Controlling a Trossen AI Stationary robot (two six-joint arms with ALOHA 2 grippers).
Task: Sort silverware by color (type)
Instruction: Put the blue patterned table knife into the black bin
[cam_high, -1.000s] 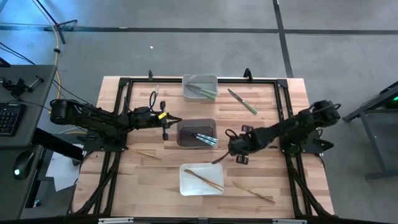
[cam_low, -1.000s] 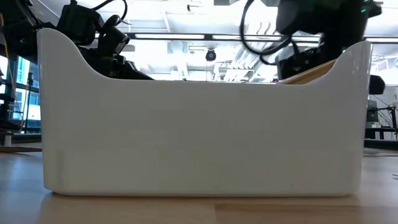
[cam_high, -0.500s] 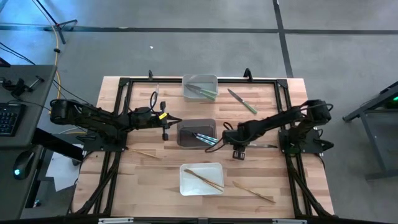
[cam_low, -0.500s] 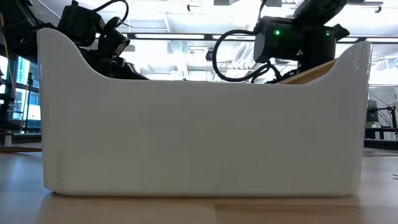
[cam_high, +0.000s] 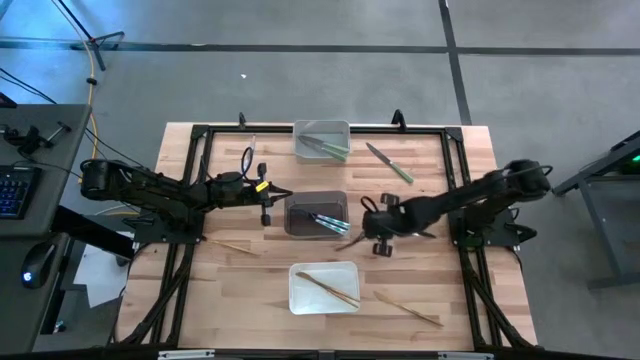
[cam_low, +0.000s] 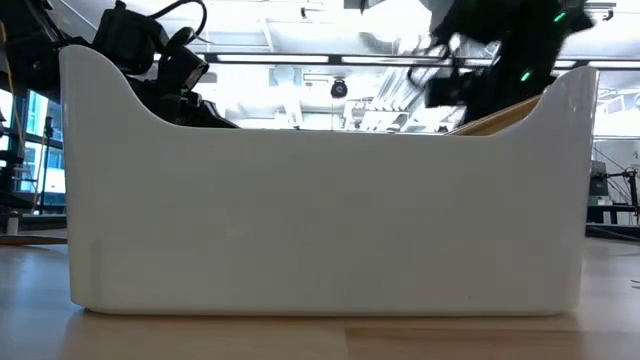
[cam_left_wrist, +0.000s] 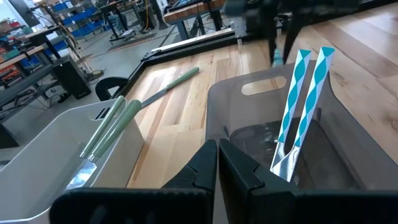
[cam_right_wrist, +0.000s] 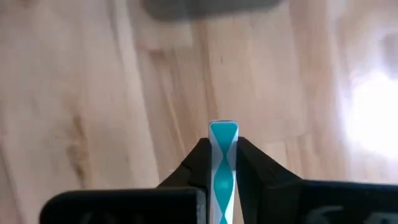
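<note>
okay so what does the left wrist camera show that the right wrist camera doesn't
Only the left wrist view shows the dark bin holding two blue-striped utensils, the pale bin with green-handled knives, one green knife on the table, and the shut left gripper. Both views show the right gripper shut on a blue-striped utensil. Both show the wooden table.
</note>
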